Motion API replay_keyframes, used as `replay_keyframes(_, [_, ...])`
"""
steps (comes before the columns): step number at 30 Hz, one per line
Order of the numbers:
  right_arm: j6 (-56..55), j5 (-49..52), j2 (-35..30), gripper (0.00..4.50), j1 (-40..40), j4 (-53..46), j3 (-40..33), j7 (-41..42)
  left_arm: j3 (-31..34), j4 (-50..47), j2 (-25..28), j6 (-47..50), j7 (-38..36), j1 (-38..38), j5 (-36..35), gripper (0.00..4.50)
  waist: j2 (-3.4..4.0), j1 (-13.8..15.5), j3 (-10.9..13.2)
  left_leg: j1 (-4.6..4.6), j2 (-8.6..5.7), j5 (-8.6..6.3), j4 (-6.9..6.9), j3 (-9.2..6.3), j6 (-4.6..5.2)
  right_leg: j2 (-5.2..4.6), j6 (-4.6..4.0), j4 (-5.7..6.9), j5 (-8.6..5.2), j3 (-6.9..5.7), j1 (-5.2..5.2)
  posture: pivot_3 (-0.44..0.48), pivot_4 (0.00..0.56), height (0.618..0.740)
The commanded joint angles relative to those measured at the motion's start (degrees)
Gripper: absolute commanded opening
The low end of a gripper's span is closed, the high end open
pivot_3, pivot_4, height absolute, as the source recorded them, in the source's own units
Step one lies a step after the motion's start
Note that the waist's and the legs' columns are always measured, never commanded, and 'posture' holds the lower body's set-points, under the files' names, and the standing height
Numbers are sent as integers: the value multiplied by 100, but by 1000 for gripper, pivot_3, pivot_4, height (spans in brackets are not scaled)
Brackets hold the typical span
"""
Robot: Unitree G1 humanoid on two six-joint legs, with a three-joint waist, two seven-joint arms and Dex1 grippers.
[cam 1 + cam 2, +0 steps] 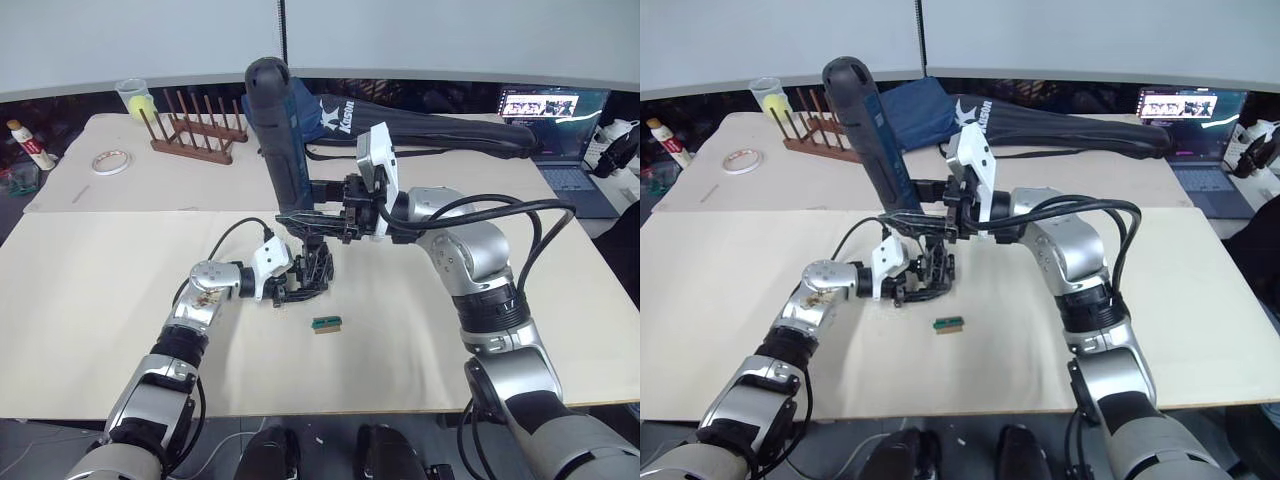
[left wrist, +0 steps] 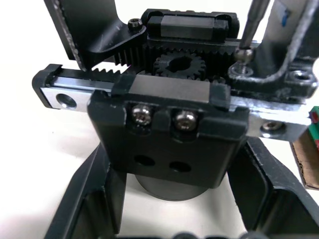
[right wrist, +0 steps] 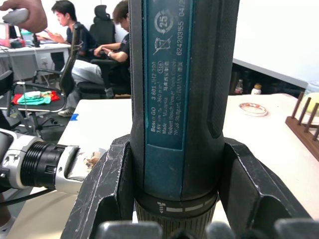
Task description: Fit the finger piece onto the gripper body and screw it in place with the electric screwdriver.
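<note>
The gripper body stands on the table near its middle, well back from the front edge, clamped between the two fingers of the left gripper, which close on its sides and hold it steady with its toothed rack and pinion gear facing up. On its top, at one end of the rail, sits a small screw, and the thin silver bit of the electric screwdriver comes down onto that screw's head, touching it or all but touching. The screwdriver's long axis runs steeply up from the body and leans toward the table's far edge and the robot's left, its thick handle gripped tight between the fingers of the right gripper, just above the left one. The finger piece seems already seated under that screw, though I cannot tell its outline for certain. Driving turns on keeping the bit in line with the screw. A small green-and-brown block lies just beside, toward the front edge.
</note>
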Motion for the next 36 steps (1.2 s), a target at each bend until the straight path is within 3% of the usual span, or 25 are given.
replay_keyframes(1, [-124, 52, -80, 1929, 83, -208, -97, 72, 62, 87, 47, -149, 34, -165, 70, 2305, 0, 0, 0, 0, 0, 0, 1, -1, 0, 0, 0, 0, 0, 0, 0, 0, 150, 740])
replay_keyframes(36, [-189, -89, 143, 1929, 356, 698, 61, 148, 65, 152, 33, -203, -25, -240, 107, 2305, -3, -2, -3, 37, 2, -2, 6, -12, 2, 0, -1, -3, 0, 2, 32, 0, 150, 740])
